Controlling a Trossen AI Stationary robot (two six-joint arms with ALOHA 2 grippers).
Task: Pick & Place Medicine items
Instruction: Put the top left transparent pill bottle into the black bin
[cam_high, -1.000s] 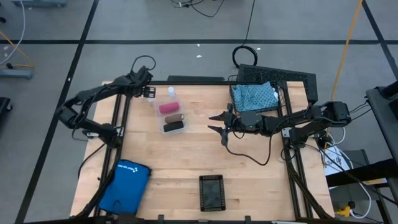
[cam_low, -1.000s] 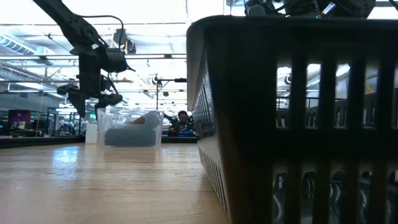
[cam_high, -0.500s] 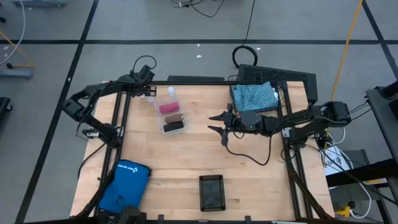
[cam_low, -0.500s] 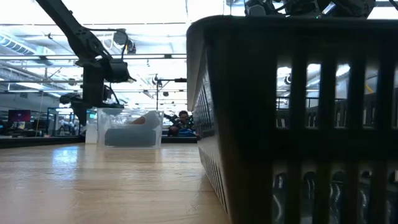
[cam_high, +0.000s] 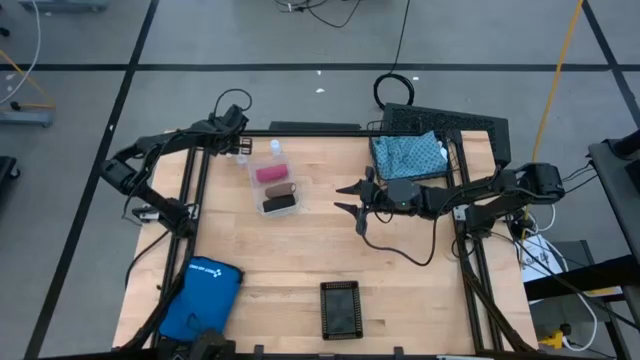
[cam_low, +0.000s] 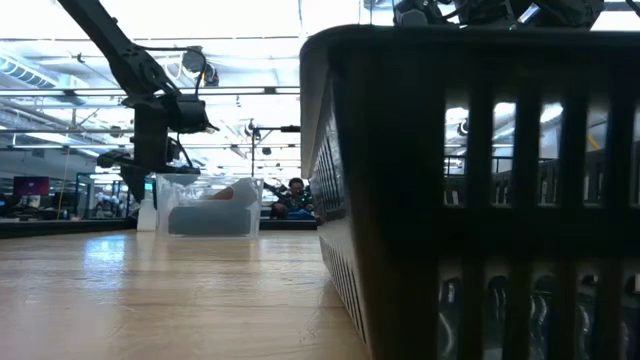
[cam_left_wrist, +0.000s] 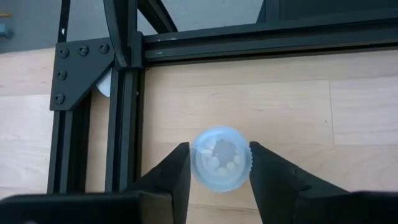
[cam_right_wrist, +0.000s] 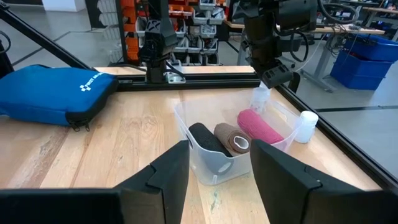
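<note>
My left gripper (cam_high: 238, 152) hangs at the table's far left corner, fingers pointing down on either side of a small white vial (cam_left_wrist: 219, 158) that stands on its base on the wood (cam_low: 147, 213). A second vial (cam_high: 275, 148) stands by a clear tray (cam_high: 272, 186) holding the pink (cam_right_wrist: 259, 126), brown (cam_right_wrist: 232, 138) and black (cam_right_wrist: 205, 138) blocks. The teal patterned pouch (cam_high: 408, 152) lies in a black basket at the far right. My right gripper (cam_high: 350, 198) is open, hovering right of the tray. My left gripper comes at the vial's cap (cam_left_wrist: 219, 158) from above, one finger (cam_left_wrist: 177, 177) on each side of it. The cap fills the gap between them. I cannot tell whether the fingers touch it. The vial stands upright on the table.
A bright blue zip case (cam_high: 200, 295) lies at the near left corner. A black slatted basket (cam_high: 340, 308) stands at the near edge and fills the low view's right half (cam_low: 470, 200). Black frame rails (cam_left_wrist: 124, 93) run close beside the vial. Bare wood lies mid-table.
My left gripper has moved down and a little away from the table's left edge, coming over the vial at the far left corner, then held still. The vial, the tray and my right gripper have stayed where they were.
</note>
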